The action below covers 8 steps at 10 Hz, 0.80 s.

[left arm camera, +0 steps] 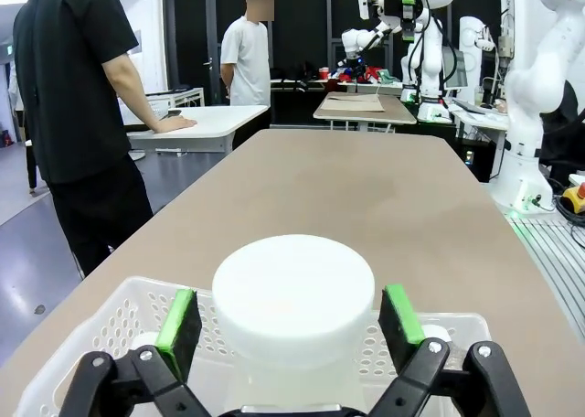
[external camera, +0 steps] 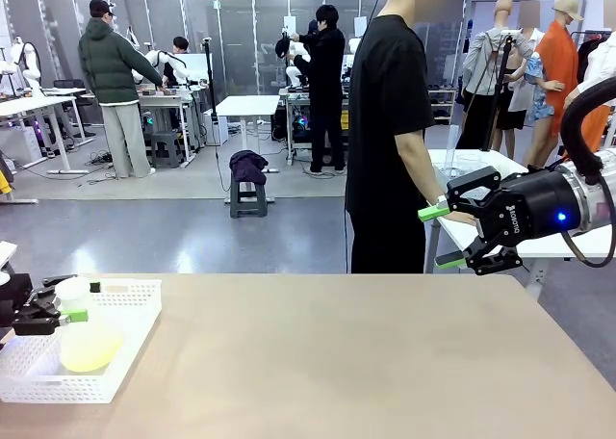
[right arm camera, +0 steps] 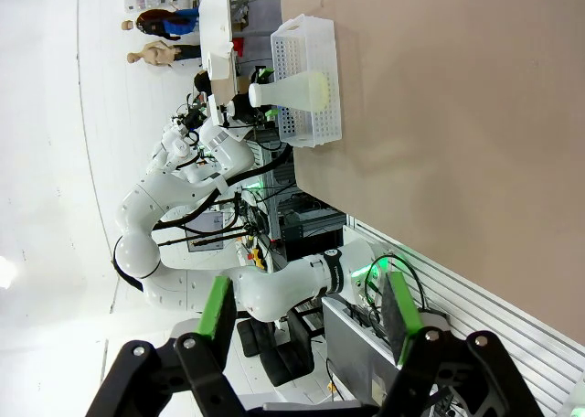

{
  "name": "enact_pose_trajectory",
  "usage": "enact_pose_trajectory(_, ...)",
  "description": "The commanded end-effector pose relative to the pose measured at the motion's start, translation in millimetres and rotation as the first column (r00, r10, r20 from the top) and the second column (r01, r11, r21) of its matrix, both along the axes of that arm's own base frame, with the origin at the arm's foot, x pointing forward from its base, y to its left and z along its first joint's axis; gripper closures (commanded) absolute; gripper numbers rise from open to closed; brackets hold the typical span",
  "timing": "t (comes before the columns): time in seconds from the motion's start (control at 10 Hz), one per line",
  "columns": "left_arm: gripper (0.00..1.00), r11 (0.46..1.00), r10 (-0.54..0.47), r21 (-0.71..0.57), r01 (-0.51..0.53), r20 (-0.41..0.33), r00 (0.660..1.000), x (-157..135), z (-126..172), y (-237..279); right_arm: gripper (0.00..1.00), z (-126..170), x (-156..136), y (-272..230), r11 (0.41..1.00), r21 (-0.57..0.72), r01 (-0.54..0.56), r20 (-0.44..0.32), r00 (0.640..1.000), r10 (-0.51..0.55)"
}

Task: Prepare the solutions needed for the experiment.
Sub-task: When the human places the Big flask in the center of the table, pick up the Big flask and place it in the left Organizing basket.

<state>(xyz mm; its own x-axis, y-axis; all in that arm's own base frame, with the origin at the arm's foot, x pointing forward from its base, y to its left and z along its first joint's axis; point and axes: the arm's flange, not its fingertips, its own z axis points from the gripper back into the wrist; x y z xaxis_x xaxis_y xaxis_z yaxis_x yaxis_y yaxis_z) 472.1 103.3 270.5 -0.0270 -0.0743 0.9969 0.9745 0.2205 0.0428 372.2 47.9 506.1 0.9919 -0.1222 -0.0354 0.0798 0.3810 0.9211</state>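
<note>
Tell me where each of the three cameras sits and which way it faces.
Front: fixed between the arms, facing across the tan table at the person in black; right tool hangs open.
Left wrist: looks along the table over the left tool, straddling the flask's white cap.
Right wrist: rolled sideways, right tool open.
Shared: translucent conical flask of yellow-green liquid in the white perforated basket.

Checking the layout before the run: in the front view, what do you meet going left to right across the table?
Left gripper at the flask neck → flask of yellow-green solution in the white basket → bare tabletop → right gripper, open above the table's far right.
</note>
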Motion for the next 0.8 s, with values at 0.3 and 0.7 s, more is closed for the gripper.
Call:
enact_pose_trajectory(0.3,0.00,1.000,-0.002,-0.003,0.002,0.003,1.000,0.4,0.3,-1.4,0.19,1.3,-0.2,1.1,1.000,0.010,-0.005,0.006,1.000,0.005)
enact_pose_trajectory(0.7,0.00,1.000,-0.002,-0.003,0.002,0.003,1.000,0.4,0.3,-1.4,0.19,1.3,-0.2,1.1,1.000,0.010,-0.005,0.006,1.000,0.005)
